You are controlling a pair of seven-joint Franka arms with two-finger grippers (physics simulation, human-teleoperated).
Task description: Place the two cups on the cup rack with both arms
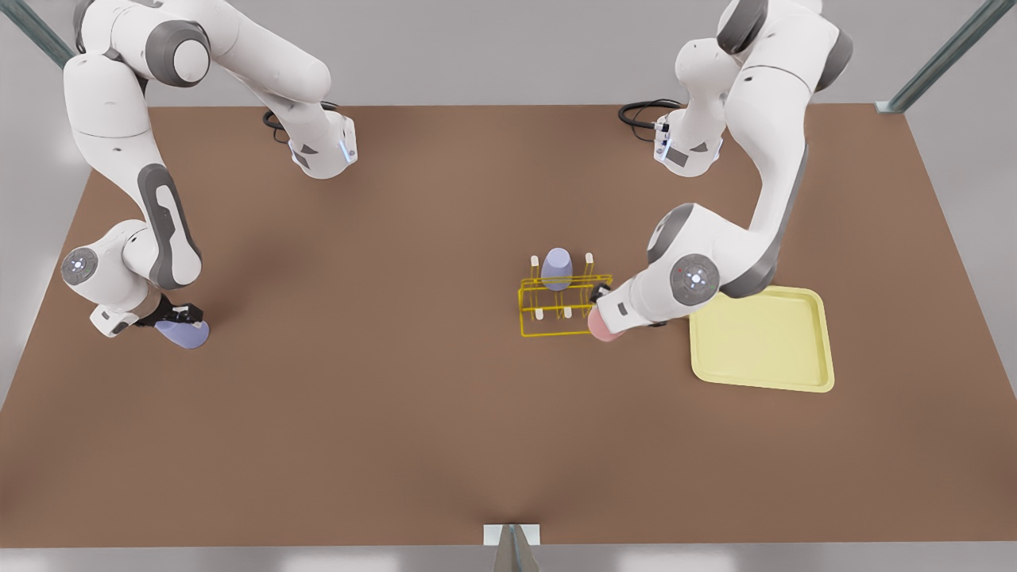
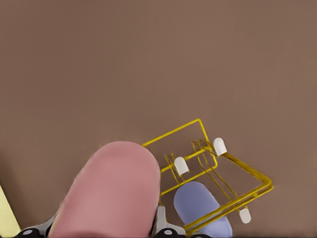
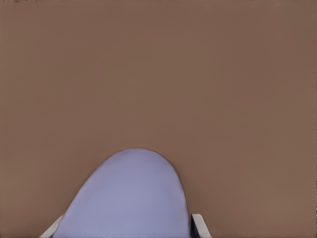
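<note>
My left gripper (image 1: 601, 308) pinches the rigid, light salmon-pink tapered cup (image 2: 111, 191) by its sidewall beside the yellow wire rack (image 1: 560, 306); my right gripper (image 1: 176, 314) pinches the smooth lavender cup (image 3: 131, 198), well apart.

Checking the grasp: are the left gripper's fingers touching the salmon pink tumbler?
Touching. In the left wrist view the fingers press against the salmon pink tumbler.

I see a brown table (image 1: 413, 413) filling most of the front view. On it I have a flat pale-yellow tray (image 1: 763, 340), lying toward the front view's right. Two black cables (image 1: 645, 111) coil at the table's far edge. Grey metal struts (image 1: 937, 59) slant beyond the far corners, past the tray. A small white bracket (image 1: 512, 535) sits at the table's near edge, midway along.
</note>
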